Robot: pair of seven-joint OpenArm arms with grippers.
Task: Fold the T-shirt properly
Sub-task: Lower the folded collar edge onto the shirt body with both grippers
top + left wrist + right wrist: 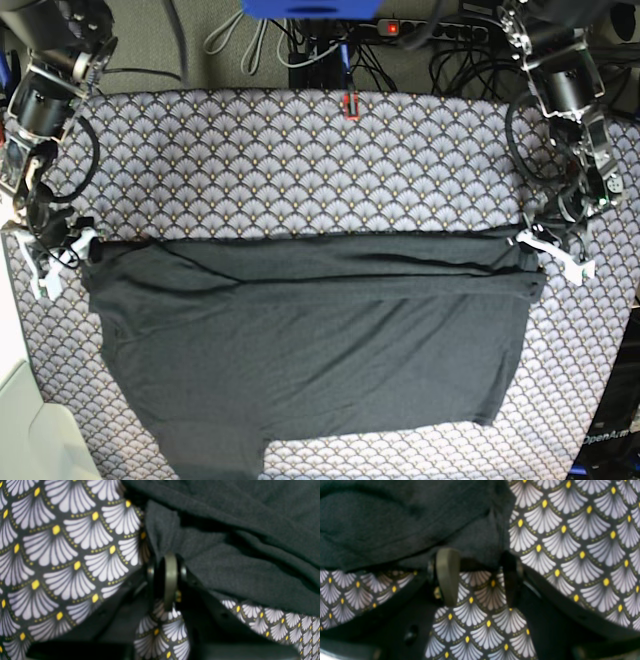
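The dark charcoal T-shirt [320, 340] lies spread on the table, its top part folded down into a straight band across the width. A sleeve hangs at the lower left. My left gripper [548, 250] is at the shirt's left fold corner. In the left wrist view it [168, 563] is shut, with the shirt fabric [250, 567] puckered into it. My right gripper [58, 258] is at the right fold corner. In the right wrist view it [478, 577] is open, its fingers [447, 575] apart, with the shirt edge [395, 525] reaching just between them.
A tablecloth [300, 170] with a white fan pattern and yellow dots covers the table, also in the left wrist view [62, 555] and right wrist view [582, 542]. Cables and a power strip [400, 25] lie beyond the far edge. A small red item [349, 104] sits at the far middle.
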